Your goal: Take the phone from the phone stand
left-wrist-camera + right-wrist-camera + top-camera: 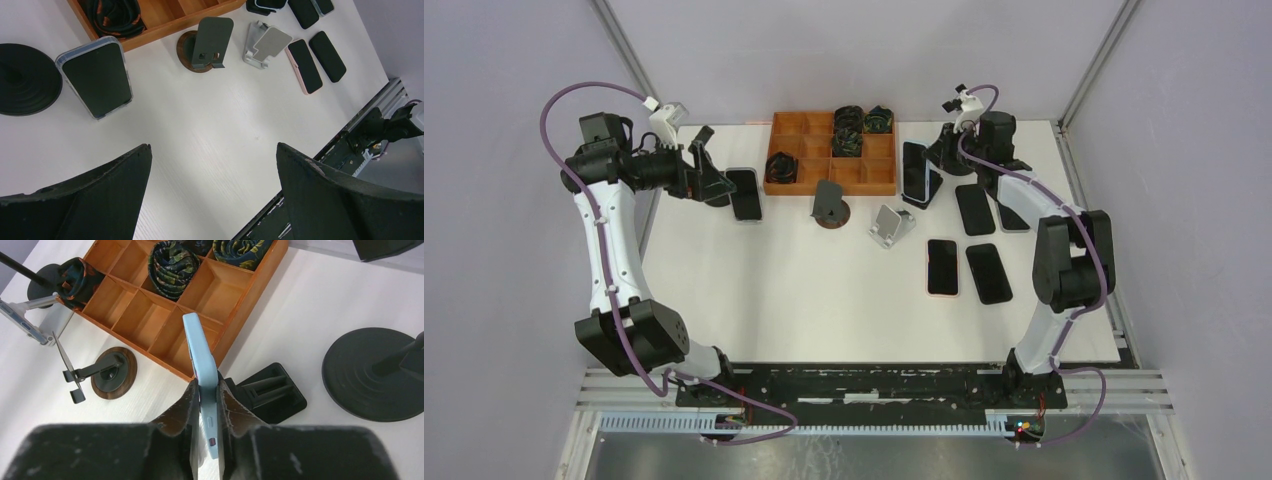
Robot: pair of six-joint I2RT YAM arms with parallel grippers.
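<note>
Phone (pixel 201 355): slim, light-blue case, dark screen, upright and edge-on, just beside the black stand (pixel 272 390). Right gripper (pixel 207 389) is clamped on its faces. Left gripper (pixel 212 148): jaws apart.

Upright light-blue phone (pixel 201 357) beside black stand (pixel 272 392)

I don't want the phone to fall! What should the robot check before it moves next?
1. Right arm's fingers shut on the light-blue-cased phone: ok.
2. Phone fully out of the black plastic phone stand: cannot tell.
3. Left arm's fingers open, holding nothing: ok.
4. Phone apart from the orange wooden tray: ok.
5. Bare spot on the white table to lay the phone down: ok.
</note>
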